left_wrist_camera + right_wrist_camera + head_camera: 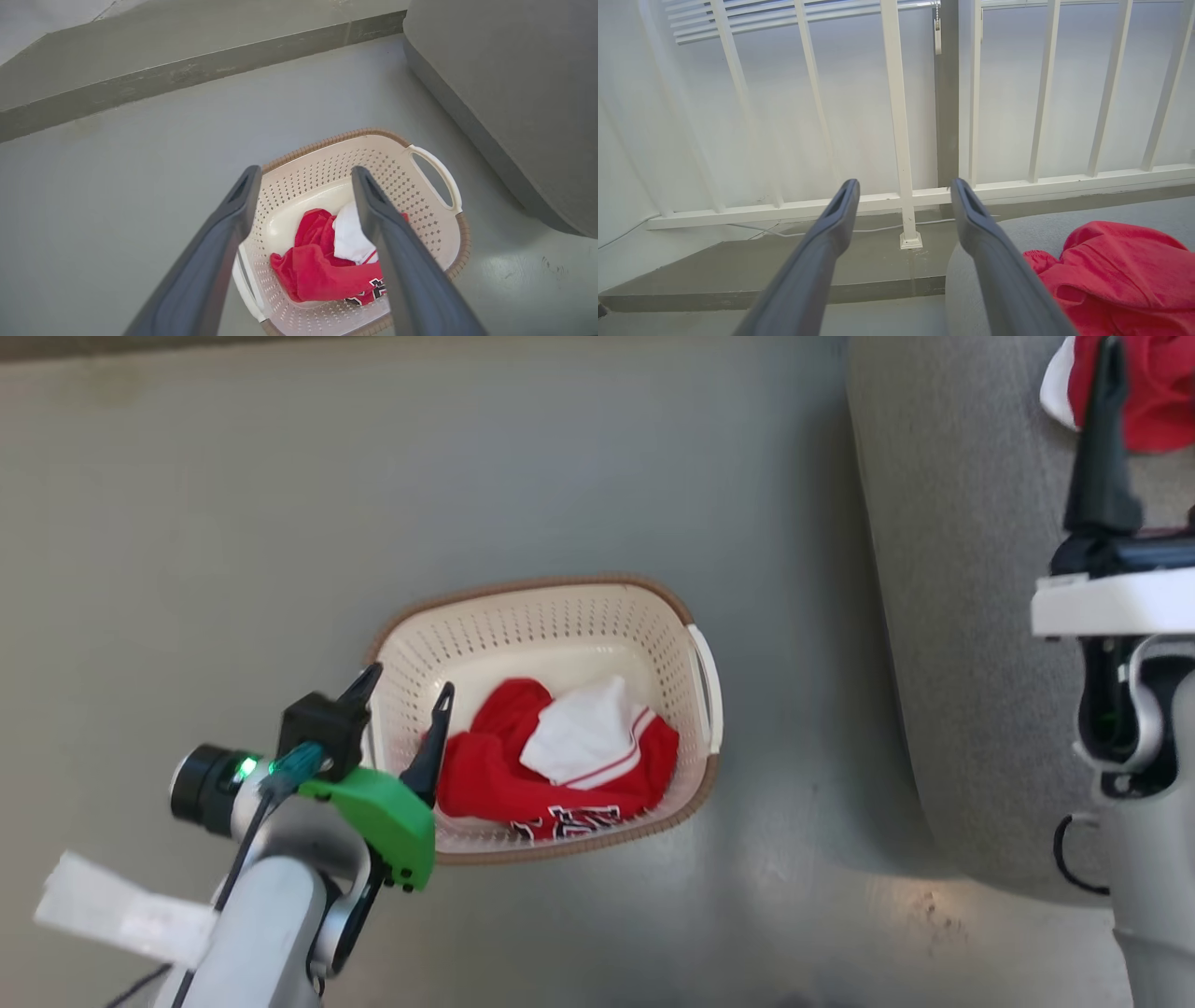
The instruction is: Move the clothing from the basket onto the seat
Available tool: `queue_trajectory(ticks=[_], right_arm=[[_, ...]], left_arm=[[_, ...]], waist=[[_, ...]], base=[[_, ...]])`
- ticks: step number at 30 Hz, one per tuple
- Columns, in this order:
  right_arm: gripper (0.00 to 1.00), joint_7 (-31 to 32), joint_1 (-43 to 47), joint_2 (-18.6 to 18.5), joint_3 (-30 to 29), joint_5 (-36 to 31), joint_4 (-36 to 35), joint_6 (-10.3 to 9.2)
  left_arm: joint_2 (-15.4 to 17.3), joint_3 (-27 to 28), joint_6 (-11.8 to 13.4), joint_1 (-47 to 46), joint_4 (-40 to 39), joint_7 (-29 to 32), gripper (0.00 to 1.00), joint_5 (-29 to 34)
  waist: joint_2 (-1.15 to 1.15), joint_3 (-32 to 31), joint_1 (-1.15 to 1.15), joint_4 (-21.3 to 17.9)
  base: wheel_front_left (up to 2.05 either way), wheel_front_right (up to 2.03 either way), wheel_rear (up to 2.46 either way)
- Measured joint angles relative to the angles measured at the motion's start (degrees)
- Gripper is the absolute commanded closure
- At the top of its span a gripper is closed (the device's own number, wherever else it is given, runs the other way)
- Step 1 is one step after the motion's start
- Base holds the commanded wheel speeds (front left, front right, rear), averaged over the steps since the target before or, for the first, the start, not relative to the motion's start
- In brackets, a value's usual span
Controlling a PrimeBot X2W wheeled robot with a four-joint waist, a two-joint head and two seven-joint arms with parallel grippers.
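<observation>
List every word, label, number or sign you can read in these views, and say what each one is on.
No text reads in full.
Dark white-edged lettering on the red garment in the basket: folded and cut off at the edge, unreadable.
White tag at the head view's lower left: blurred, no legible print.
No other writing can be made out.

Dark fingers (205, 266), green wrist bracket (383, 817)

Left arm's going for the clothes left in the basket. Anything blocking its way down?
Nothing visible does. The left gripper hangs open above the left end of the basket, and the clothing lies uncovered inside, with only open air between them.
</observation>
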Motion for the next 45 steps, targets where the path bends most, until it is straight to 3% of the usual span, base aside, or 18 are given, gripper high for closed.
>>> queue_trajectory(ticks=[22,34,45], right_arm=[[0.00,-0.6,-14.3,0.5,0.2,1.5,-4.3,0.04],[0.00,-2.9,-18.8,1.9,1.2,1.5,-2.8,0.38],[0.00,-4.4,-20.7,2.5,2.1,1.5,0.4,0.88]], left_arm=[[1.5,-7.8,-6.2,-16.4,14.3,8.4,0.00,8.6],[1.2,-12.0,-7.6,-20.6,20.9,9.3,0.00,10.4],[0.5,-17.1,-8.2,-23.7,25.5,10.6,0.00,10.6]], waist=[[0.00,17.9,0.01,-6.1],[0.00,26.0,0.00,-9.2],[0.00,28.7,0.00,-10.9]], base=[[0.00,0.00,0.00],[0.00,0.00,0.00],[0.00,0.00,0.00]])
